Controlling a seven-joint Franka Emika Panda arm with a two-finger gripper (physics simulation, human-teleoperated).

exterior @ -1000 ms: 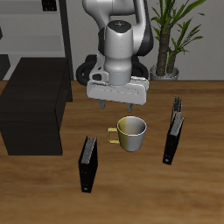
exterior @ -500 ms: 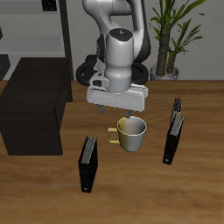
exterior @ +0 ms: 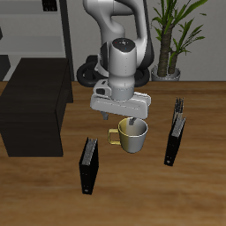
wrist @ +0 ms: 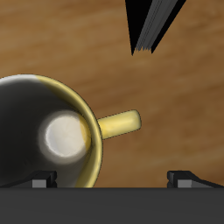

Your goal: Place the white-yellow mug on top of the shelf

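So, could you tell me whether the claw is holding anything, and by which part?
Nothing is held: the open claw hovers over the white-yellow mug.

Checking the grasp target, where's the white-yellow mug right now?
The white-yellow mug stands on the table between two upright black boxes, directly under the hand.

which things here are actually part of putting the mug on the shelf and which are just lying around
Part of the job:
white-yellow mug
shelf
gripper

Just lying about:
black book-like box by the mug's handle
pair of black book-like boxes
potted plant
grey rack
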